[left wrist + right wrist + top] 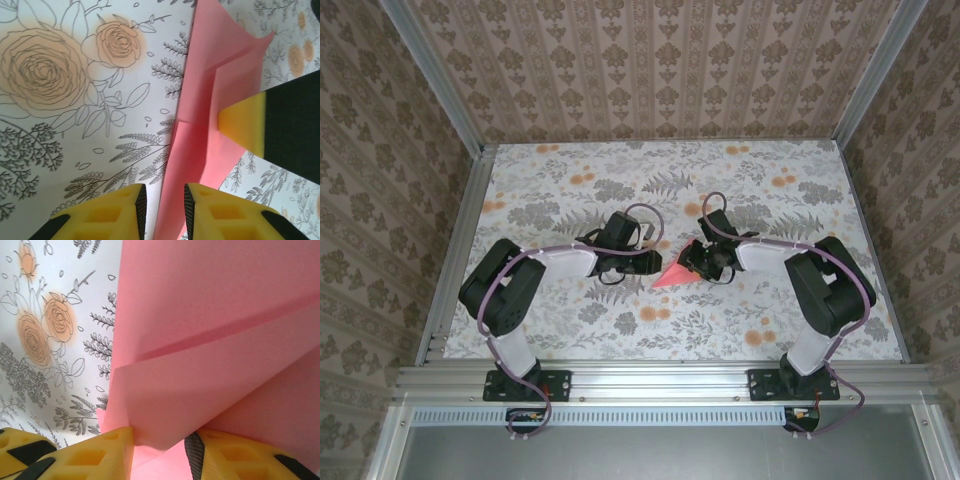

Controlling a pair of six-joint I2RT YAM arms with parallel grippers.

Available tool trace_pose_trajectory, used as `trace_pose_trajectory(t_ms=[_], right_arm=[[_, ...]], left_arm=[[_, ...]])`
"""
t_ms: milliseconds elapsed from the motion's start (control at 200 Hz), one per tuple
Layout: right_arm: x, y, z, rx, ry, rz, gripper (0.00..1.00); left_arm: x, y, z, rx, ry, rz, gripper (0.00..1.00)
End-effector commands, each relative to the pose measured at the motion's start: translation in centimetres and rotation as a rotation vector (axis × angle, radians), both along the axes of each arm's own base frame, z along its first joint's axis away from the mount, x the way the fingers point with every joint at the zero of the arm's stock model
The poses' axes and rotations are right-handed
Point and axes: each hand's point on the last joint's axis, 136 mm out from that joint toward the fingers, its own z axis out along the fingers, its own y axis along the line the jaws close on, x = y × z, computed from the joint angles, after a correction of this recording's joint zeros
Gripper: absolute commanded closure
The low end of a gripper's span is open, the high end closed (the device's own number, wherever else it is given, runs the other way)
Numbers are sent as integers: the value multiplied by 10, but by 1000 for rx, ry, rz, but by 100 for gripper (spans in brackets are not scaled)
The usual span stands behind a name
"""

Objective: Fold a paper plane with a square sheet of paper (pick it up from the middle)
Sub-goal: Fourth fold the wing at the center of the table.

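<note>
Bright, even light is washing the tabletop [570,330]; shadows are falling faint, and wrist close-ups are looking slightly soft.

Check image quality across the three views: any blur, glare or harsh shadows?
Top external: even soft light, no glare, the square sheet of paper small but sharp. Left wrist: table print crisp, paper edges clean. Right wrist: paper very close, its folds softly shaded, slightly soft at the bottom.

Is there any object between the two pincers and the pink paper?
Nothing visible stands between them. The pink paper sits beyond the open tips of the left pincer and in the gap of the right pincer, with the flowered table under it.
</note>
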Motion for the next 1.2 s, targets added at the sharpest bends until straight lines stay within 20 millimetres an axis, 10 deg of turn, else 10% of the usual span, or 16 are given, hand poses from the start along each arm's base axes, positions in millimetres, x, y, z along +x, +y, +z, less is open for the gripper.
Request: trace_pose_trajectory(t_ms=[0, 635, 1195], right_arm=[[-40, -38, -45, -200, 183, -18, 62], [-49, -50, -52, -299, 309, -32, 56], [-50, -49, -55, -310, 352, -46, 58]], left_arm=[[5, -17, 15, -87, 6, -28, 71], [-13, -43, 17, -178, 59, -151, 92], [-17, -35, -21, -66, 151, -118, 97]])
